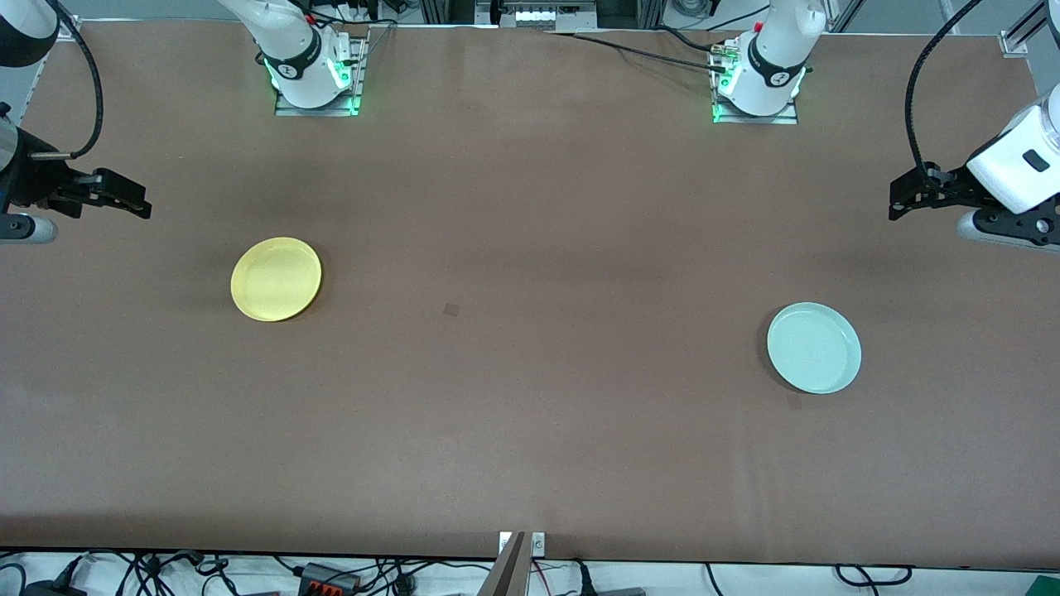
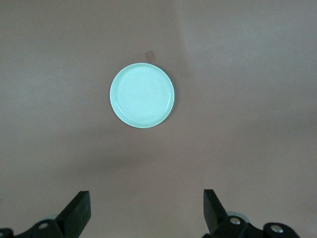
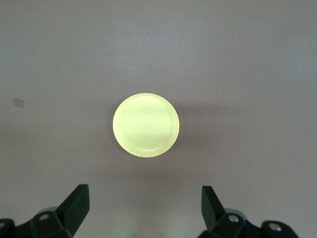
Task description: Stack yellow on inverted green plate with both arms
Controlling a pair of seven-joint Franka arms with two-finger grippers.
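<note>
a wide brown table (image 1: 530, 430) is seen, with the bases of two white arms mounted along its edge farthest from the front camera. the right arm (image 1: 21, 50) is held raised at its own end of the table, and the left arm (image 1: 1019, 157) is held raised at the other end. the right gripper (image 1: 132, 203) is poised over bare table near the right arm's end, and its fingers (image 3: 74, 206) are spread wide with nothing between them. the left gripper (image 1: 903, 194) is poised over bare table near the left arm's end, its fingers (image 2: 79, 210) likewise spread wide and empty. the yellow plate (image 1: 276, 279) is laid flat on the table toward the right arm's end, rim up, well apart from the right gripper and untouched. the green plate (image 1: 814, 347) is laid flat toward the left arm's end, rim up, a little nearer to the front camera than the yellow plate, and not touched by either gripper. the two plates are set well apart. a small dark square mark (image 1: 451, 310) is seen on the table between them.
</note>
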